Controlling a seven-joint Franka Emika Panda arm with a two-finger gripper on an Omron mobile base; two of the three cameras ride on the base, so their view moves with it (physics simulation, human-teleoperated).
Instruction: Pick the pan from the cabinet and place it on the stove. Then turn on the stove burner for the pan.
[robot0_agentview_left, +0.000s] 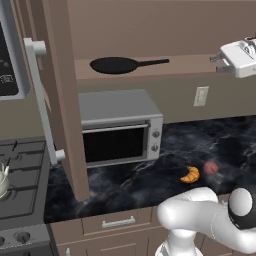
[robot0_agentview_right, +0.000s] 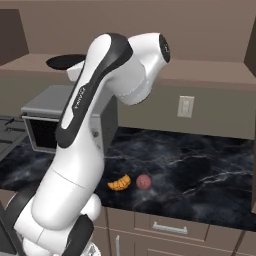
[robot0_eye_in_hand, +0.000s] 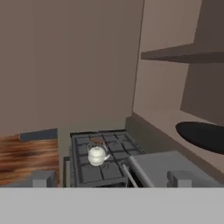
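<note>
Kitchen counter (robot0_agentview_left: 150, 180), toaster oven (robot0_agentview_left: 120, 127), croissant (robot0_agentview_left: 190, 174)

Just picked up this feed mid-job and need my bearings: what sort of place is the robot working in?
A home kitchen, by the look of it, and a rendered one: a gas stove with a kettle on it, a toaster oven on a dark marble counter, and a pan on the open cabinet shelf.
</note>
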